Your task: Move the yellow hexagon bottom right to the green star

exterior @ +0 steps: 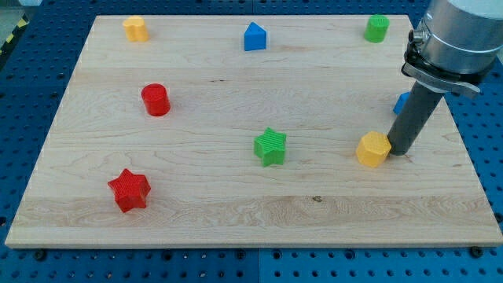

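Note:
The yellow hexagon (pixel 373 148) lies on the wooden board at the view's right, a little below the middle. The green star (pixel 270 146) lies near the board's centre, to the left of the hexagon and apart from it. My tip (pixel 400 152) rests on the board right against the hexagon's right side. The rod rises up and to the right to the grey arm body at the view's top right.
A red cylinder (pixel 156 100) and a red star (pixel 129 190) lie at the left. A yellow block (pixel 136 28), a blue block (pixel 255 36) and a green block (pixel 377 28) lie along the top edge. Another blue block (pixel 401 102) shows partly behind the rod.

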